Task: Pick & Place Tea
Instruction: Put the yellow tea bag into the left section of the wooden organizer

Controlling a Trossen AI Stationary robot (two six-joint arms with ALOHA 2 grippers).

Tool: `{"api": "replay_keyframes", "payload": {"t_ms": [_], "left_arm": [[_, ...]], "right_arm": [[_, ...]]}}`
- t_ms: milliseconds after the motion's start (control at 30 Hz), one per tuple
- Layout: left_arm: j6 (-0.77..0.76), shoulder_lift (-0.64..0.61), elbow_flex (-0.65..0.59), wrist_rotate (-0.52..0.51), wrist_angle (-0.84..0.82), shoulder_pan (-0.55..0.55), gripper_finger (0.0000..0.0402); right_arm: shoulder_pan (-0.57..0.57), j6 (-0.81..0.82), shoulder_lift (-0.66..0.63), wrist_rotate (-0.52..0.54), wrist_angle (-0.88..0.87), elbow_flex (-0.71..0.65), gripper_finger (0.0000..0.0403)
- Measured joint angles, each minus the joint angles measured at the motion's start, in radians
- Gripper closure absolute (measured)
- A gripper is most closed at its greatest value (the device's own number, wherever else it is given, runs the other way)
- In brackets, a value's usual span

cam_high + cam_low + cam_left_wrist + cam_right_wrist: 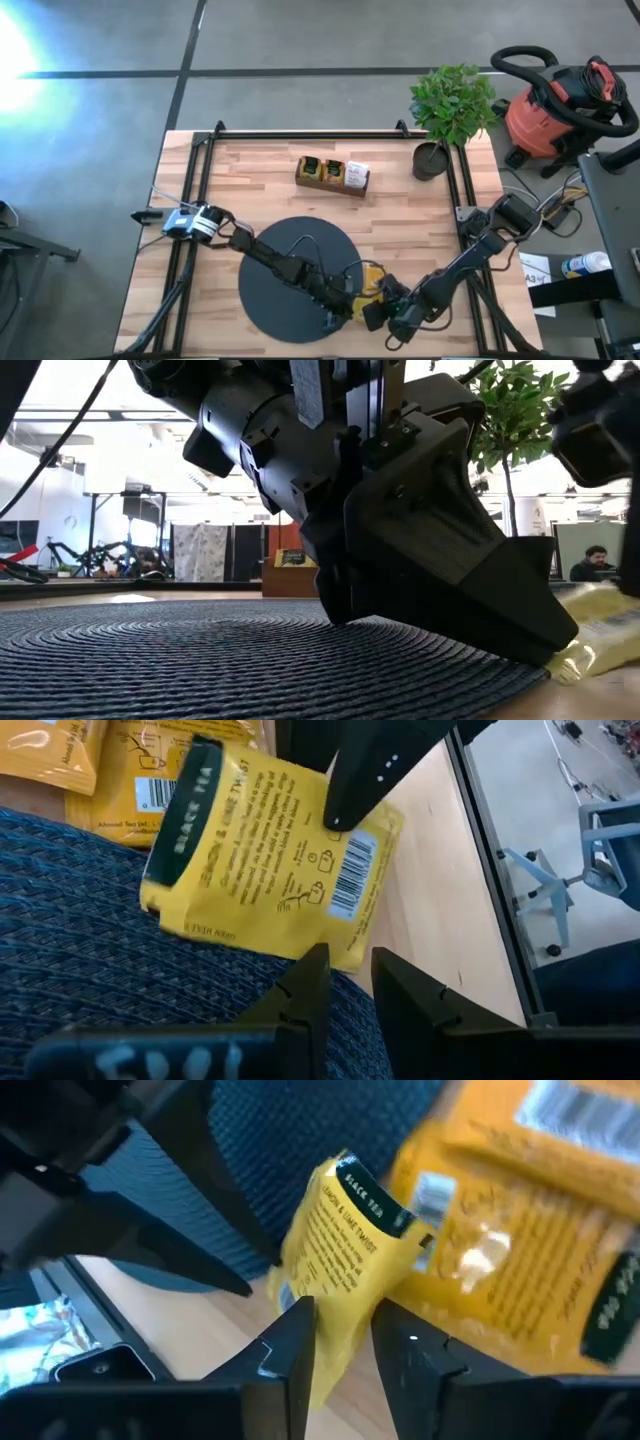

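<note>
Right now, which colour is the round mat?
Dark blue-black woven mat, clearest in the left wrist view.

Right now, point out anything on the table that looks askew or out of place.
One yellow tea sachet lies skewed, half on the black mat and half on the bare wood, at the mat's edge. Both tools crowd it: the right tool straddles it, tilting it up, and the left tool sits beside it. More sachets lie loose nearby.
</note>
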Motion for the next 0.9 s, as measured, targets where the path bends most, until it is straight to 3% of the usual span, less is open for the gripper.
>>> {"api": "replay_keyframes", "payload": {"t_ms": [133, 367, 567, 767, 900], "left_arm": [[0.001, 0.0, 0.0, -0.001, -0.002, 0.0, 0.0321], [0.021, -0.049, -0.005, -0.053, -0.04, 0.002, 0.0321], [0.01, -0.171, -0.014, -0.095, -0.197, 0.003, 0.0321], [0.015, -0.362, -0.015, -0.253, -0.346, 0.012, 0.0321], [-0.089, -0.496, -0.014, -0.365, -0.448, 0.033, 0.0321]], "right_arm": [[-0.003, -0.064, -0.004, 0.004, -0.004, 0.009, 0.0321], [-0.002, -0.127, -0.006, 0.013, -0.027, 0.012, 0.0388], [0.004, -0.221, -0.032, 0.071, -0.128, 0.052, 0.0394], [0.005, -0.497, -0.049, 0.174, -0.469, 0.245, 0.0394], [0.008, -0.604, -0.045, 0.296, -0.785, 0.396, 0.0394]]}}
